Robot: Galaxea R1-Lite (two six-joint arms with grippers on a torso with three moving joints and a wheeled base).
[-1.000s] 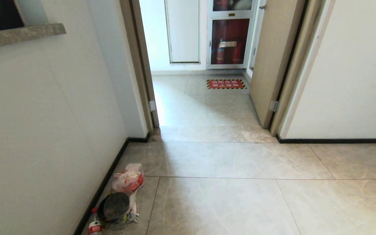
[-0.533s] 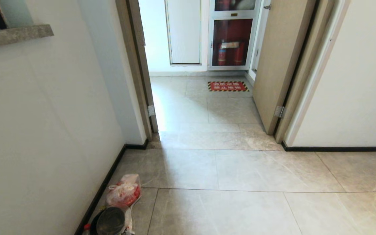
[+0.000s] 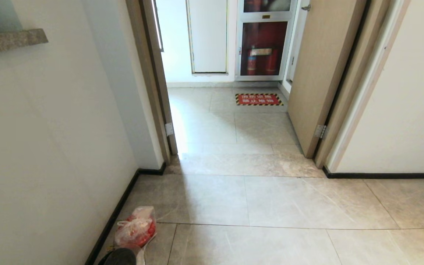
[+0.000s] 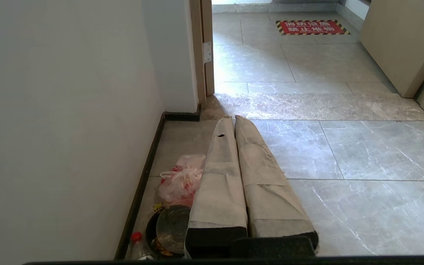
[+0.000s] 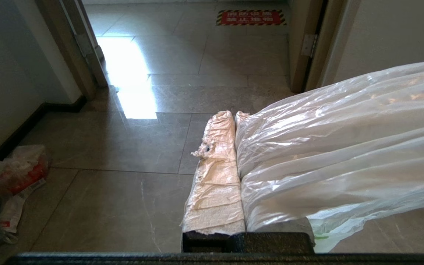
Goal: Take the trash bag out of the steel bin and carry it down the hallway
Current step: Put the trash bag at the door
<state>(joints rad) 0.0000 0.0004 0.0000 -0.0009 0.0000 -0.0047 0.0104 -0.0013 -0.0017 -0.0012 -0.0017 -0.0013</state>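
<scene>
At hallway (image 3: 256,206) doorway: halted.
Right gripper (image 5: 234,115): jaws pinching trash bag (image 5: 344,147).
Left gripper (image 4: 233,118): jaws pressed together, empty.

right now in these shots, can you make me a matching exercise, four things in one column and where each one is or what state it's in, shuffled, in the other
Things
1. trash bag
2. clear bag with red contents
3. red floor sign
4. left gripper

Places or states
A. flat on the tiles beyond the doorway, before the fire cabinet
B. shut and empty, fingers side by side
C. draped over the right gripper, pinched between its shut fingers
D. on the floor against the left wall's black skirting

Pairs: 1-C, 2-D, 3-A, 4-B
</scene>
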